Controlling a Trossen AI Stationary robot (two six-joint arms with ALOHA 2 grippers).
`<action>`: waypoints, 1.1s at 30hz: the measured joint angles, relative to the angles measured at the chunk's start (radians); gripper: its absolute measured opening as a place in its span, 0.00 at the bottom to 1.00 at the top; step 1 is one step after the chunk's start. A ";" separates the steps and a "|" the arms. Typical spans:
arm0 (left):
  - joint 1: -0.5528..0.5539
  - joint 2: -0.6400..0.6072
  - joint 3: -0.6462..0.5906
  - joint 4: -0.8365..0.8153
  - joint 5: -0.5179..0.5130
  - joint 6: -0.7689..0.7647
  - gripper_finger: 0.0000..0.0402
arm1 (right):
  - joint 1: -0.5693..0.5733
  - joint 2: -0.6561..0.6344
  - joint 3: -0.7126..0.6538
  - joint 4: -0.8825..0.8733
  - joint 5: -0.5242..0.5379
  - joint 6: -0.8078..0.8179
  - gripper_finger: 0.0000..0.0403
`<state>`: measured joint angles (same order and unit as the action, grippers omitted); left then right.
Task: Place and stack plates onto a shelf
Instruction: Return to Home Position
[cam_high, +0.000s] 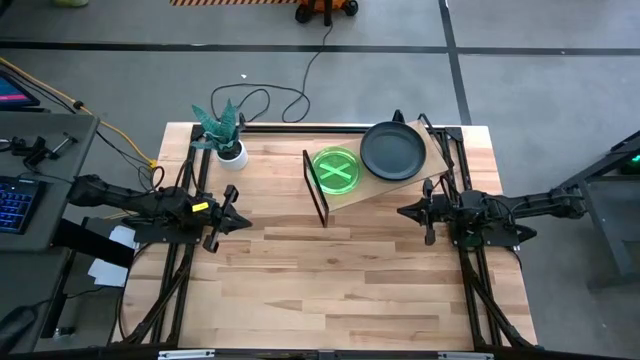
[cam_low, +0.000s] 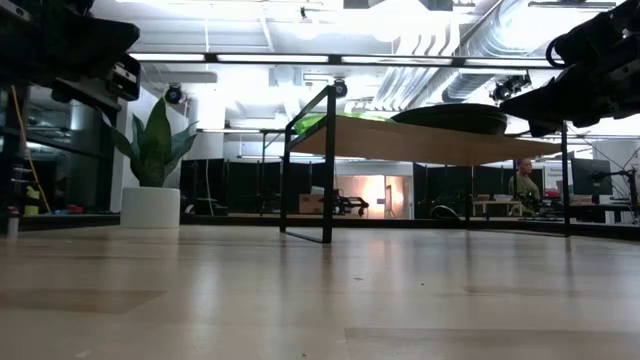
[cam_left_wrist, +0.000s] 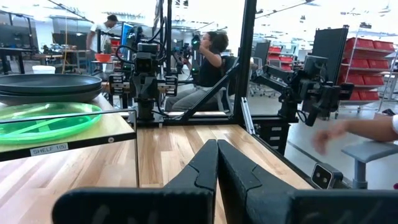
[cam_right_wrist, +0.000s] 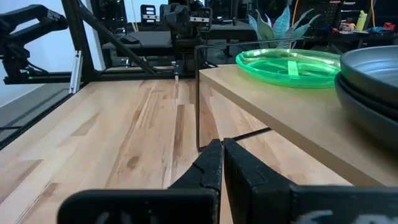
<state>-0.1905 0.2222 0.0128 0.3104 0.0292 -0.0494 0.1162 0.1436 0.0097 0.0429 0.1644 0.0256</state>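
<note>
High view shows you a job that looks all but finished: the shelf stands in the upper centre of the frame, toward the right, on the table. It carries the green plates stacked on its left part and the dark grey plates stacked just beside them on its right part. You cannot count the layers from above, though both wrist views show at least two grey rims nested. No plate lies loose on the table in any view. Your left claw hangs at the middle left of the frame, well apart from the shelf, closed tight with nothing in it, as its wrist view confirms. Your right claw sits at the middle right, just below the shelf's lower right edge, likewise closed and empty. The potted plant stands at the table's upper left. By my judgement nothing is left to stack, and only parking both arms remains.
</note>
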 joint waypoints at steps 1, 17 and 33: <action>0.000 0.000 0.000 0.000 0.000 0.000 0.00 | 0.000 0.000 0.000 0.000 0.000 0.001 0.00; 0.000 0.000 0.000 0.000 0.005 -0.002 0.00 | 0.000 0.000 -0.001 0.001 0.000 0.000 0.00; 0.000 0.005 0.000 0.000 0.283 -0.132 0.00 | 0.000 0.000 -0.001 0.001 0.000 0.000 0.00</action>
<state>-0.1909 0.2272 0.0128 0.3100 0.3126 -0.1819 0.1162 0.1436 0.0086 0.0437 0.1646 0.0257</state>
